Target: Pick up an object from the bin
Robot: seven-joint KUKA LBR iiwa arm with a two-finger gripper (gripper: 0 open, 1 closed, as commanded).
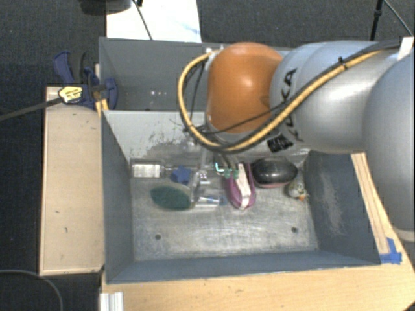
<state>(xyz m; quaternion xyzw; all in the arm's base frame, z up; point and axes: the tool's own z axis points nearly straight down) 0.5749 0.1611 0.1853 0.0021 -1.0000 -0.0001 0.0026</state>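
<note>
Two things flanked the gripper point(209, 177): a dark green pad point(172, 198) and, closer, a purple-and-white case point(238, 188), seemingly light, stiff and slick, best pinched across its narrow sides. Whether the gripper was spread, I cannot tell.

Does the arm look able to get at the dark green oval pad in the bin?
Probably yes: the green pad lies flat with nothing on top of it, and the gripper hangs right beside it.
</note>
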